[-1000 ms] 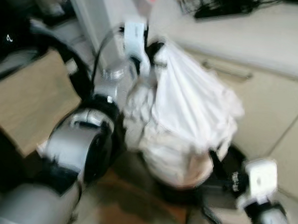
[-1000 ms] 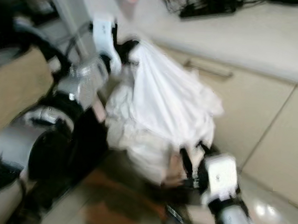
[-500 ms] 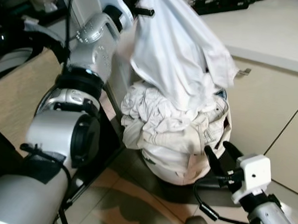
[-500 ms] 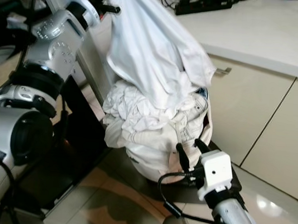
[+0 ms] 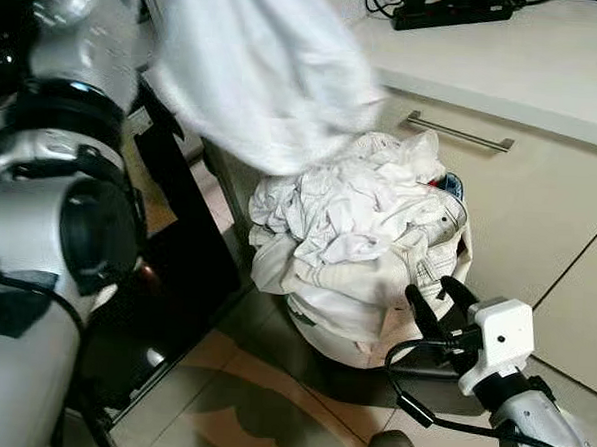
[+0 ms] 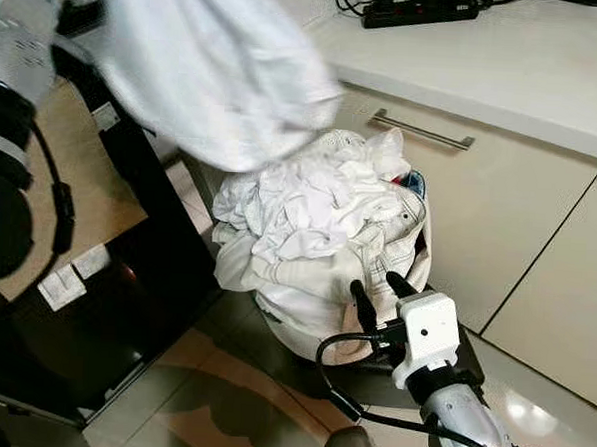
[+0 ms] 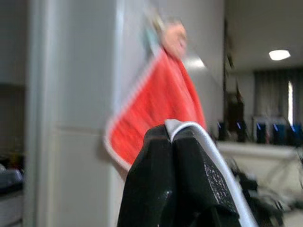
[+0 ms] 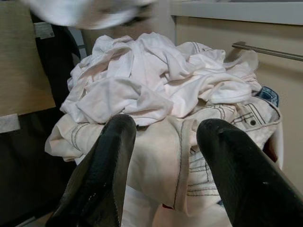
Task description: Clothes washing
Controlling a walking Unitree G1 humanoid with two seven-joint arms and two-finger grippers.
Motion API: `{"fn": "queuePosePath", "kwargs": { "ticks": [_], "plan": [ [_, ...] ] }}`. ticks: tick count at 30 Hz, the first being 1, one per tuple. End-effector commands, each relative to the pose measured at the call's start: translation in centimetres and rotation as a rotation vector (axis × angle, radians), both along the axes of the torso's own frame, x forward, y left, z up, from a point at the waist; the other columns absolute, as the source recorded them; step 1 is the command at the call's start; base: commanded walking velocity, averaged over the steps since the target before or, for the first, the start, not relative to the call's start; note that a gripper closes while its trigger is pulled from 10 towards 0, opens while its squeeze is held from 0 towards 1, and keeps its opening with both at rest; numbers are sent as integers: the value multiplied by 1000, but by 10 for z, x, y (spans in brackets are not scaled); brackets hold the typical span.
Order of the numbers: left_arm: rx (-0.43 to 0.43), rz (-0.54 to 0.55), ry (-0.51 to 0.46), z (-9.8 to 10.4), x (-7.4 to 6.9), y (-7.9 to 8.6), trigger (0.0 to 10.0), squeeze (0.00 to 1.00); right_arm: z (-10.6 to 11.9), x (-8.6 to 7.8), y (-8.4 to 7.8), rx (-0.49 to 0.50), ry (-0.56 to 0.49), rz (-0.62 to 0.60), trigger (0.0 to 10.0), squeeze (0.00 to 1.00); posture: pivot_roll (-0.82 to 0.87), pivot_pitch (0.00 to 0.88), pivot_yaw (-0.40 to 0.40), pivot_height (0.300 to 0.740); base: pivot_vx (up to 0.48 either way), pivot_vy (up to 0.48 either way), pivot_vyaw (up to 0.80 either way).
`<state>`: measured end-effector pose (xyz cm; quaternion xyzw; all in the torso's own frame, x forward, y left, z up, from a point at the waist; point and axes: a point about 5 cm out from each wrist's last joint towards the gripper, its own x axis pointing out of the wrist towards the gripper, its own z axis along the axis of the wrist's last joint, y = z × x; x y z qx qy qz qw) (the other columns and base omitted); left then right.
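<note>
A heap of white and cream clothes (image 5: 363, 227) fills a laundry basket on the floor, with beige jeans (image 8: 222, 123) on its near side. My left arm (image 5: 58, 221) is raised high at the left. Its gripper (image 7: 171, 130) is shut on the edge of a white garment (image 5: 266, 72), which hangs blurred above and left of the heap. My right gripper (image 5: 428, 287) is open, low at the heap's near right side, fingers (image 8: 118, 142) apart and pointing at the jeans, with nothing between them.
A cream cabinet with a metal bar handle (image 5: 458, 132) stands right behind the basket, under a worktop (image 5: 547, 66) carrying a black power strip (image 5: 450, 9). A dark unit (image 5: 176, 267) stands to the left. The tiled floor (image 5: 269, 402) is glossy. A red cloth (image 7: 161, 109) hangs on a pale panel.
My left arm has lifted the white garment up and to the left, off the heap. The right gripper has stayed open by the basket. The view has hardly shifted.
</note>
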<state>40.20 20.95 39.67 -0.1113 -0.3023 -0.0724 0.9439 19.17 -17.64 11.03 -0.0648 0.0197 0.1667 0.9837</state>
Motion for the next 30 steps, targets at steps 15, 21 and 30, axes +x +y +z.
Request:
{"fn": "queuePosePath", "kwargs": {
  "ticks": [15,21,30],
  "plan": [
    [215,126,242,-71,10,4,0,0,28,32,-14,77,-119,-196,10000,0,-369,0,200,731,0,0,47],
    [271,369,363,-117,-2,45,0,0,35,51,-11,99,-141,-178,10000,0,-318,0,160,731,0,0,645],
    [245,430,399,-157,-20,41,0,0,40,70,-3,95,-149,-107,10000,0,-262,0,101,731,0,0,588]
  ]
}}
